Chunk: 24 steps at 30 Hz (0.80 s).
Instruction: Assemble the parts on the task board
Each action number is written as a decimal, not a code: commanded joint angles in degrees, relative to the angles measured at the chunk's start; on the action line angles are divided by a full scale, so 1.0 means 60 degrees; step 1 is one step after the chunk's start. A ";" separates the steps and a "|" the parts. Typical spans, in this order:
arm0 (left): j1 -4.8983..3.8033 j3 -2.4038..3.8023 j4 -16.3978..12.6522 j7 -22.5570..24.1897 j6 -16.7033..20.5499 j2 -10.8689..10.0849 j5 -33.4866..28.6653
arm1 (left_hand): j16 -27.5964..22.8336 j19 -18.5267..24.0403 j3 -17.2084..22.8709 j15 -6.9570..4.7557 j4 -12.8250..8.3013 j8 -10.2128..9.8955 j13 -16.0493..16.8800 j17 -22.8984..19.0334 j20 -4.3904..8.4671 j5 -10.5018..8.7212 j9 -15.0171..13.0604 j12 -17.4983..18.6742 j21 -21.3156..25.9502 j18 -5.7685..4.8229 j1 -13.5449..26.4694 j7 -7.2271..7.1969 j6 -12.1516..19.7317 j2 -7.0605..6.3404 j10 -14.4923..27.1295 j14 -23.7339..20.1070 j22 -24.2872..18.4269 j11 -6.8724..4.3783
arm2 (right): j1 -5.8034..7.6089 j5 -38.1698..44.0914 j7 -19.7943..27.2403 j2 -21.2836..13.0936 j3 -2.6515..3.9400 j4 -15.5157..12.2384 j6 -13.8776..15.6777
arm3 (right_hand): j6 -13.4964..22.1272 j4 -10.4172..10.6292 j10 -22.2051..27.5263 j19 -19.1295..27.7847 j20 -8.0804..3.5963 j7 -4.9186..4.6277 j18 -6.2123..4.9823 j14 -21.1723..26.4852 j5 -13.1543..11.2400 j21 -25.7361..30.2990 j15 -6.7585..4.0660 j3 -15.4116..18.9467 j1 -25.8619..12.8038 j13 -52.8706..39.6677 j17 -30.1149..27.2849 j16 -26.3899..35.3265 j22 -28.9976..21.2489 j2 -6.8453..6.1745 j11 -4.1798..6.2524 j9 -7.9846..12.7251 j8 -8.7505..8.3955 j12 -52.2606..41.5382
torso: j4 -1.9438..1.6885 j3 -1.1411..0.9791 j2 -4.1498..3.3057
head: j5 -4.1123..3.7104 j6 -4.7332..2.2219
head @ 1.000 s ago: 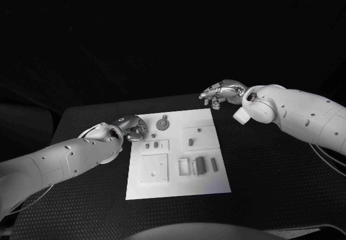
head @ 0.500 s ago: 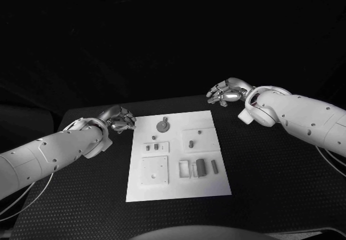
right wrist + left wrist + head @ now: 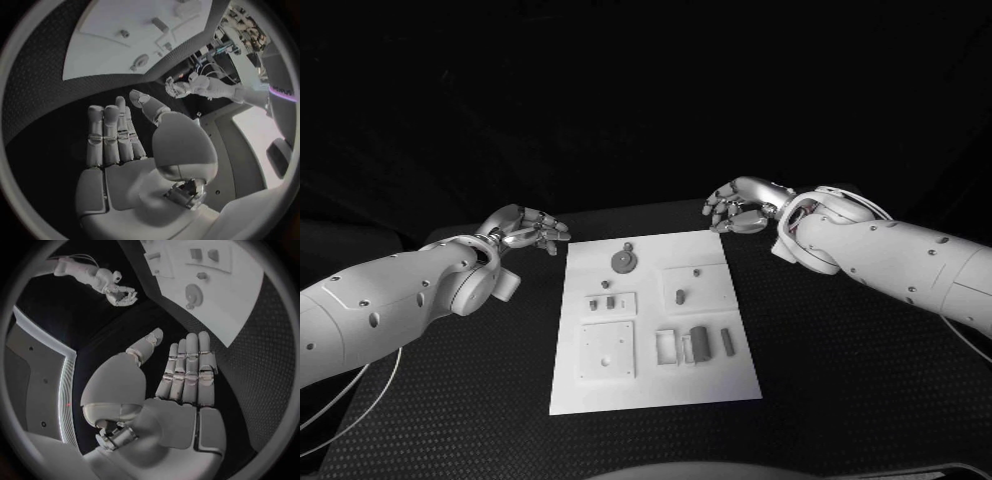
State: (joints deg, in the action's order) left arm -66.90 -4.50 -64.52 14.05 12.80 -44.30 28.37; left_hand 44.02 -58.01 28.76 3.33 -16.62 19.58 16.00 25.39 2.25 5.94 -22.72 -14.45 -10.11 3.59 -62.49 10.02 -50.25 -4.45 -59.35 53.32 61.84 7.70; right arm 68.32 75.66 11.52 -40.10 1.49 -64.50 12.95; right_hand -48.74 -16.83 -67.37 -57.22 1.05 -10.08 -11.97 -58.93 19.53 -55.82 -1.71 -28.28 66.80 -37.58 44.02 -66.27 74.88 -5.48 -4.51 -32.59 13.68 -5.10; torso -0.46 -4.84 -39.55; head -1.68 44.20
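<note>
in the middle of the head view, the white task board point(image 3: 653, 320) lies flat on the black table point(image 3: 862, 360), running from just below the two hands down toward the lower centre of the frame. on it the small grey parts point(image 3: 692, 343) show as separate pieces: a round disc part point(image 3: 625, 261) near the upper edge, a short peg point(image 3: 679, 296) standing in the right-hand square, small pegs point(image 3: 606, 302) in the left-hand square, and a cluster of upright blocks at lower right; whether any is fully seated is too small to tell. several seem loose or unjoined, so the assembly looks largely unfinished. the left hand point(image 3: 524, 228) hovers off the board's upper left corner, over bare table, and its wrist view shows the fingers point(image 3: 187, 370) straight, side by side and holding nothing. the right hand point(image 3: 744, 205) sits beyond the board's upper right corner, fingers point(image 3: 112, 135) likewise extended and empty. with neither hand touching a part, the next step seems to be reaching in for one.
</note>
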 commanded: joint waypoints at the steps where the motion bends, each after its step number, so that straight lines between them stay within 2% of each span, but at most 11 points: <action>1: -0.0015 0.0006 -0.0148 0.0585 -0.0867 -0.0008 -0.1391 | -0.0735 0.0450 -0.0163 0.0313 -0.0025 0.0045 -0.0174 -0.0212 -0.0258 -0.0054 -0.0022 0.0060 0.0507 -0.0111 0.0123 -0.0011 0.0108 -0.0019 0.0079 -0.0437 -0.0396 0.0039 | -0.0024 0.2602 -0.0520 -0.0025 -0.0103 -0.0229 0.0131 | 0.0007 0.0038 0.0003 0.0013 0.0042 -0.0074 -0.0506 -0.0015 -0.0065 0.0063 0.0068 0.0075 -0.0073 0.0157 -0.0015 0.0063 -0.0040 -0.0180 -0.0057 0.0034 -0.0029 0.0075 | 0.0022 0.0012 -0.0002 | 0.0022 -0.0041; 3: -0.0014 0.0005 -0.0201 0.0658 -0.1017 0.0000 -0.1509 | -0.1139 0.0603 -0.0312 0.0476 -0.0031 0.0054 -0.0319 -0.0283 -0.0419 -0.0083 -0.0034 0.0118 0.0748 -0.0060 0.0104 0.0002 0.0149 -0.0001 0.0071 -0.0570 -0.0612 0.0057 | -0.0030 0.3186 -0.0738 -0.0048 -0.0266 -0.0355 0.0115 | 0.0014 0.0055 0.0053 -0.0012 0.0053 -0.0076 -0.0506 -0.0028 -0.0062 0.0103 0.0096 0.0078 -0.0152 0.0293 -0.0023 0.0095 -0.0068 -0.0262 -0.0086 0.0064 -0.0038 0.0153 | 0.0018 0.0012 -0.0016 | 0.0026 -0.0051; 6: -0.0013 0.0005 -0.0262 0.0698 -0.1110 0.0031 -0.1720 | -0.1505 0.0580 -0.0496 0.0547 -0.0021 0.0064 -0.0494 -0.0331 -0.0515 -0.0132 -0.0044 0.0171 0.0892 0.0011 0.0082 0.0008 0.0181 0.0037 0.0038 -0.0542 -0.0788 0.0068 | -0.0031 0.3669 -0.0954 -0.0020 -0.0391 -0.0472 -0.0001 | -0.0010 0.0078 0.0077 -0.0046 0.0060 -0.0066 -0.0506 -0.0049 -0.0062 0.0142 0.0118 0.0060 -0.0239 0.0453 -0.0030 0.0127 -0.0093 -0.0355 -0.0109 0.0095 -0.0029 0.0206 | 0.0011 0.0024 -0.0023 | 0.0030 -0.0059; 8: -0.0012 0.0004 -0.0301 0.0757 -0.1155 0.0064 -0.1850 | -0.1720 0.0592 -0.0601 0.0575 -0.0024 0.0068 -0.0612 -0.0343 -0.0553 -0.0134 -0.0047 0.0198 0.0982 0.0026 0.0037 0.0009 0.0195 0.0059 0.0007 -0.0519 -0.0899 0.0069 | -0.0033 0.4052 -0.1162 0.0022 -0.0525 -0.0565 -0.0169 | -0.0025 0.0093 0.0161 -0.0089 0.0056 -0.0054 -0.0506 -0.0081 -0.0063 0.0176 0.0154 0.0009 -0.0299 0.0676 -0.0029 0.0152 -0.0113 -0.0424 -0.0149 0.0136 -0.0024 0.0240 | 0.0009 0.0031 -0.0024 | 0.0030 -0.0069; 10: -0.0012 0.0004 -0.0338 0.0783 -0.1205 0.0081 -0.1919 | -0.1811 0.0596 -0.0643 0.0584 -0.0027 0.0071 -0.0662 -0.0343 -0.0566 -0.0132 -0.0048 0.0204 0.1009 0.0028 0.0020 0.0008 0.0193 0.0072 -0.0016 -0.0511 -0.0945 0.0068 | -0.0041 0.4314 -0.1295 0.0052 -0.0608 -0.0620 -0.0317 | -0.0023 0.0099 0.0230 -0.0119 0.0050 -0.0028 -0.0506 -0.0105 -0.0066 0.0198 0.0182 -0.0028 -0.0334 0.0874 -0.0024 0.0165 -0.0122 -0.0470 -0.0184 0.0170 -0.0024 0.0238 | 0.0002 0.0028 -0.0030 | 0.0030 -0.0066; 20: -0.0012 0.0005 -0.0490 0.0837 -0.1198 0.0107 -0.1984 | -0.1929 0.0583 -0.0711 0.0594 -0.0028 0.0077 -0.0743 -0.0328 -0.0575 -0.0129 -0.0048 0.0212 0.1026 0.0034 0.0008 0.0006 0.0190 0.0096 -0.0050 -0.0464 -0.1012 0.0064 | -0.0159 0.4660 -0.1506 0.0331 -0.0759 -0.0497 -0.0711 | -0.0043 0.0109 0.0191 -0.0214 0.0019 -0.0007 -0.0505 -0.0196 -0.0071 0.0200 0.0184 -0.0073 -0.0378 0.1192 -0.0008 0.0169 -0.0119 -0.0507 -0.0190 0.0223 -0.0004 0.0221 | -0.0028 0.0048 -0.0058 | 0.0083 -0.0032; 24: -0.0013 0.0006 -0.0518 0.0823 -0.1166 0.0107 -0.1985 | -0.1971 0.0584 -0.0734 0.0606 -0.0027 0.0076 -0.0771 -0.0322 -0.0582 -0.0125 -0.0046 0.0218 0.1031 0.0035 0.0005 0.0007 0.0192 0.0100 -0.0056 -0.0453 -0.1035 0.0065 | -0.0243 0.4704 -0.1521 0.0463 -0.0787 -0.0438 -0.0735 | -0.0057 0.0115 0.0175 -0.0228 0.0014 -0.0008 -0.0505 -0.0207 -0.0072 0.0203 0.0184 -0.0075 -0.0397 0.1250 -0.0005 0.0173 -0.0119 -0.0500 -0.0189 0.0232 0.0006 0.0217 | -0.0022 0.0036 -0.0055 | 0.0103 -0.0012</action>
State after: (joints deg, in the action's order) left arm -66.90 -4.51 -67.41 17.88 6.76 -43.78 17.53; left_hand 32.36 -54.37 24.69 6.75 -16.76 19.80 11.43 23.43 -0.93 5.26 -22.96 -13.52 -4.30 3.85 -62.50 10.11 -49.33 -4.44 -59.30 50.36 55.66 8.05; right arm 66.96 101.60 3.38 -37.53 -3.22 -67.20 10.17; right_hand -48.65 -16.21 -66.25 -58.18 1.14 -10.17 -11.96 -59.95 19.30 -54.87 -0.69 -28.46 64.64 -30.10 43.93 -65.43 74.24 -8.08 -5.64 -31.29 13.64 -3.98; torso -0.58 -4.60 -39.85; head -1.13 44.04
